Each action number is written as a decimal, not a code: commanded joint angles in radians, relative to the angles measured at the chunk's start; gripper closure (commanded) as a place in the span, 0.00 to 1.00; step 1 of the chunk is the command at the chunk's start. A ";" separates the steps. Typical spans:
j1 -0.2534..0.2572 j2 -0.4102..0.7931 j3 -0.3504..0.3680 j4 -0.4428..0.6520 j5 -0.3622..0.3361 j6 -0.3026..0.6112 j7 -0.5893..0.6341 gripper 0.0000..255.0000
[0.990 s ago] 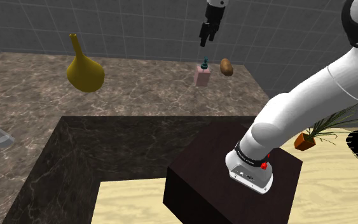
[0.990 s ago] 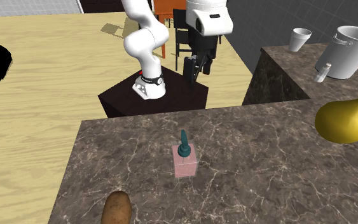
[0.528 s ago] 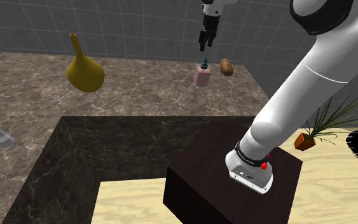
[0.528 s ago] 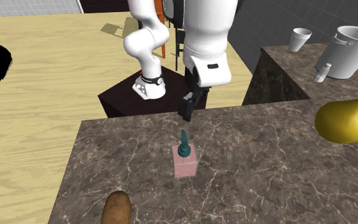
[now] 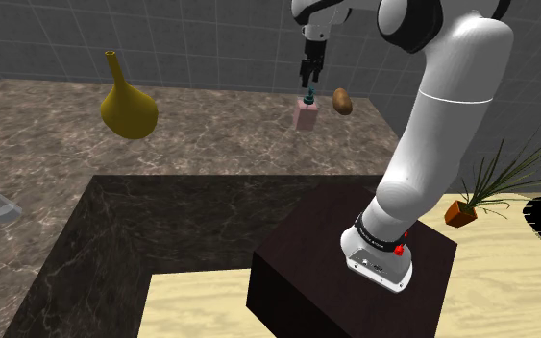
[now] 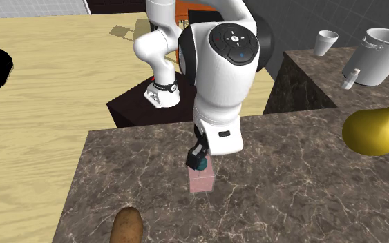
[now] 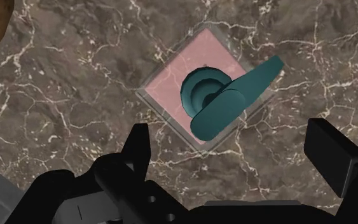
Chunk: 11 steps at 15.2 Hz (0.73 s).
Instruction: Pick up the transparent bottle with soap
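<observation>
Pink transparent soap bottle [image 7: 179,69] directly below the wide-spread gripper [image 7: 229,132]

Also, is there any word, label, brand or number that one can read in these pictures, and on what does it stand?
No text can be read.
The soap bottle bears no label.
Small marks on the arm's base are too small to read.

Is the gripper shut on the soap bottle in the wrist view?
No; the gripper has its fingers wide apart, and neither touches the pink soap bottle standing on the marble counter.
</observation>
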 commanded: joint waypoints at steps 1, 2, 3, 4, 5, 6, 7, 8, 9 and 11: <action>-0.004 0.018 0.001 -0.007 0.008 0.020 -0.007 0.00; -0.005 0.022 0.002 -0.015 0.010 0.032 -0.008 0.00; -0.005 0.027 0.002 -0.023 0.012 0.044 -0.010 0.00; -0.006 0.031 0.003 -0.031 0.014 0.056 -0.011 0.00; -0.006 0.036 0.004 -0.039 0.017 0.068 -0.012 0.00; -0.007 0.039 0.004 -0.043 0.018 0.075 -0.013 0.00; -0.007 0.039 0.004 -0.043 0.018 0.075 -0.013 0.00; -0.007 0.039 0.004 -0.043 0.018 0.075 -0.013 0.00; -0.006 0.039 0.004 -0.044 0.018 0.076 -0.013 1.00; -0.007 0.039 0.004 -0.044 0.018 0.076 -0.013 1.00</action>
